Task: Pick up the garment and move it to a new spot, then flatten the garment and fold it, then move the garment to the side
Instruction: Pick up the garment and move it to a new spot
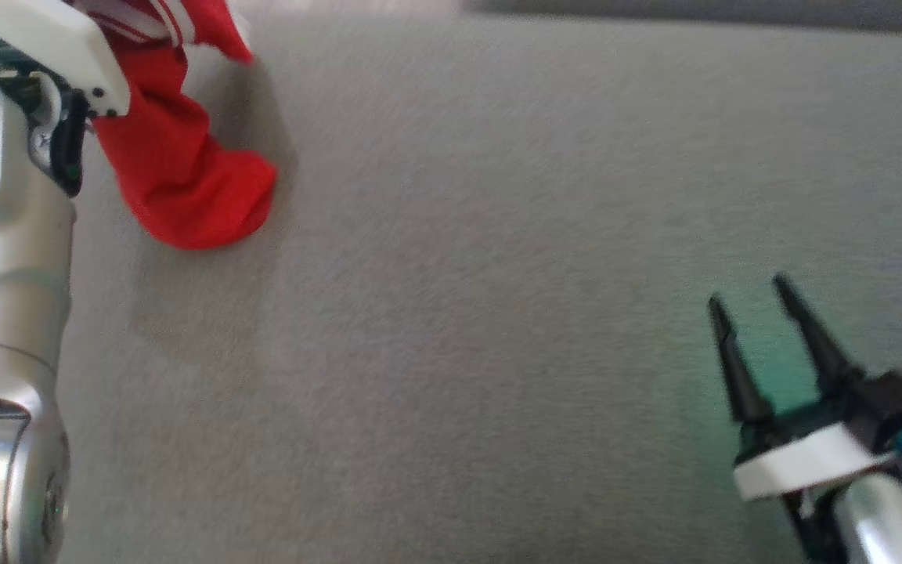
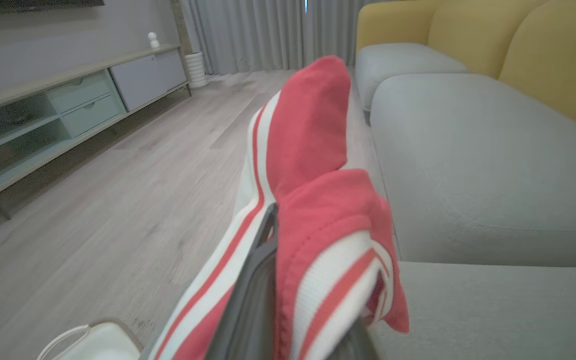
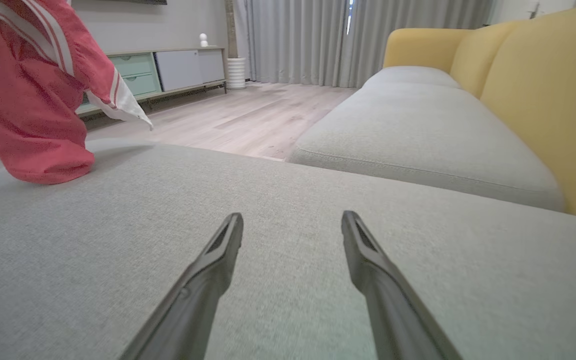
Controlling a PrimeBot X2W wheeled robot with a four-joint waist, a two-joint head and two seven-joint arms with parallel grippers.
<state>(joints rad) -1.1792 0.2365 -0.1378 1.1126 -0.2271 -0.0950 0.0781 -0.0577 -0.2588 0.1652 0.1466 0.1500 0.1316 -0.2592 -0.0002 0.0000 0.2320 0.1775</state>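
Aloft, left gripper (image 2: 295,262) pinches the red garment (image 1: 177,172), its end touching the cushion (image 1: 498,313); right gripper (image 1: 752,296) gapes empty.

Cloth garment (image 1: 185,188), matt woven cushion (image 1: 498,313)

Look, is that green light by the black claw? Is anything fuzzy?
Head view: yes, a green tint on the grey cushion beside the right gripper, source unseen; whole picture soft; red garment casts a faint shadow. Left wrist view: garment blurred up close. Right wrist view: sharpest, its fingers slightly soft.
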